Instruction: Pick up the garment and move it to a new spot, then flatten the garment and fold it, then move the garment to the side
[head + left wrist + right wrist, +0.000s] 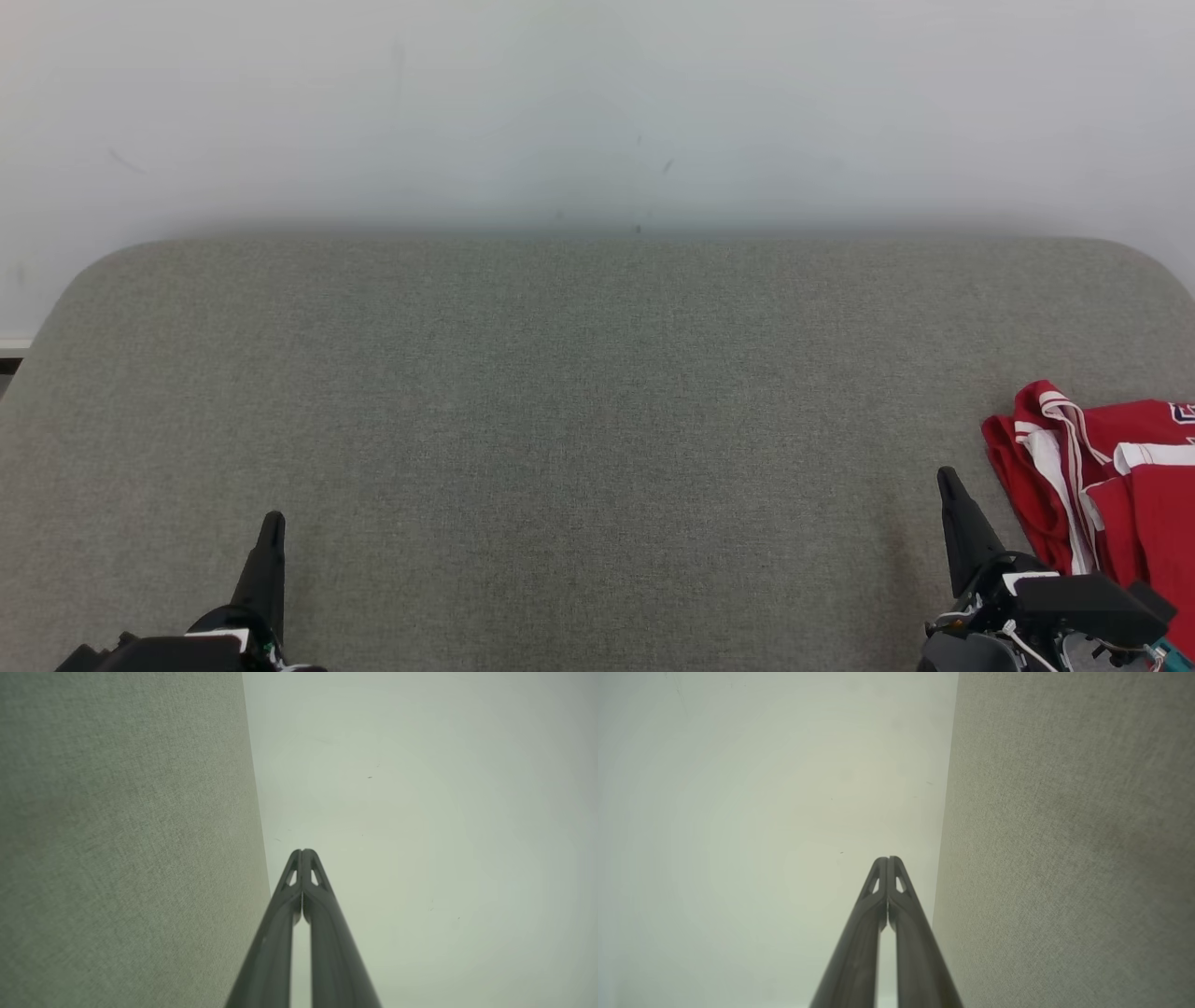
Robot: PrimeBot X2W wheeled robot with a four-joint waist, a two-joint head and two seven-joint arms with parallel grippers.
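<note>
My left pincer (273,527) and right pincer (948,481) are both closed and empty, at the grey desk's (597,420) near edge. The red garment (1144,509) lies at the desk's right edge, just beside my right pincer.

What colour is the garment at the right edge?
Red with white trim, best in the head view.

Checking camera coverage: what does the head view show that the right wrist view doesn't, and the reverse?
Head view: the red garment lying at the right, beside the right claw, and the left claw. Right wrist view: a close look at the fingertips, pressed together, holding nothing. Both: the right claw, the grey padded surface, the pale wall.
</note>
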